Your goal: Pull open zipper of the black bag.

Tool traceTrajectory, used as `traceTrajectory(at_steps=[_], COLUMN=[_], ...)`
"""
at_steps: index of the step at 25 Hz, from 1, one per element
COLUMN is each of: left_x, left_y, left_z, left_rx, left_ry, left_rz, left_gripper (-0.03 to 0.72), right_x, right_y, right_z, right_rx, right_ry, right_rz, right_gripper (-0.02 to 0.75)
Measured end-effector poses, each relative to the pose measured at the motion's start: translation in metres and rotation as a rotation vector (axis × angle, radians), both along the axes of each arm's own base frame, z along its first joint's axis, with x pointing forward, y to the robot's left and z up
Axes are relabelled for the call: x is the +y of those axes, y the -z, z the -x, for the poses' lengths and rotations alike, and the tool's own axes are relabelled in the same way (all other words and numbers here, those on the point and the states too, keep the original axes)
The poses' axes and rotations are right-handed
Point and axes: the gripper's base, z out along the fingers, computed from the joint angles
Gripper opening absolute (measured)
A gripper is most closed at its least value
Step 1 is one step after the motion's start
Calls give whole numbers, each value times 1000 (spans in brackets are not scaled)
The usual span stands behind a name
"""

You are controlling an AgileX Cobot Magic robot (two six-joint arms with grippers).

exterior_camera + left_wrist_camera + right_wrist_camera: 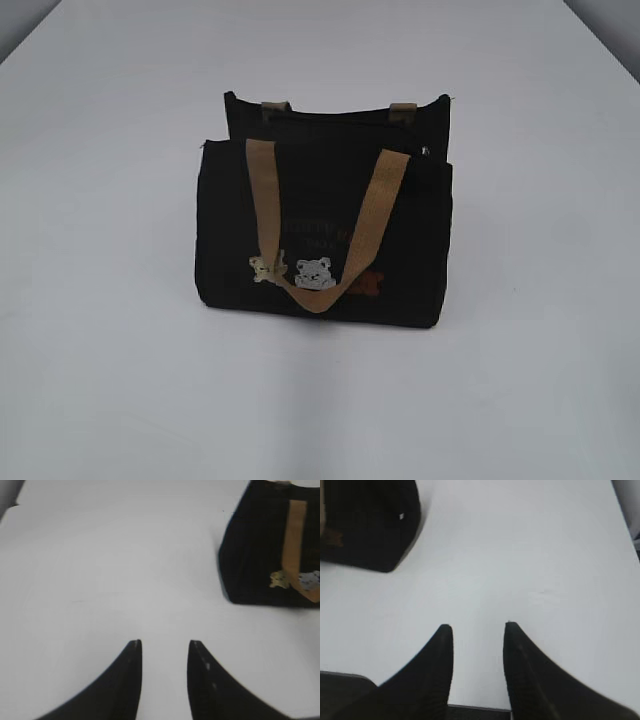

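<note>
Your small black cloth bag point(320, 235) sits alone on the white bench point(110, 380); both end effectors, left point(165, 642) and right point(477, 626), wait near it, jaws apart, holding nothing.

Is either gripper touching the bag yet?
No: left gripper and right gripper both hover open over bare table, apart from the black bag.

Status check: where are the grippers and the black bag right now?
Left gripper open, empty, short of the bag. Right gripper open, empty, also clear. Bag upright on table, untouched. Nothing in the way.
</note>
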Motion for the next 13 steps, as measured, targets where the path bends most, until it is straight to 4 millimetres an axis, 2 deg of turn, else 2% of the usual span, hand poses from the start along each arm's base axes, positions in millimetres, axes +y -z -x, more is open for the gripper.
traceTrajectory(at_steps=[2,13], left_x=[0,0], left_y=[0,0], left_z=[0,0], left_rx=[0,0], left_ry=[-41,-23], left_rz=[0,0], left_gripper=[236,236], right_x=[0,0], right_y=[0,0], right_z=[0,0], right_rx=[0,0], right_ry=[42,36], right_rz=[1,0], right_gripper=[274,273])
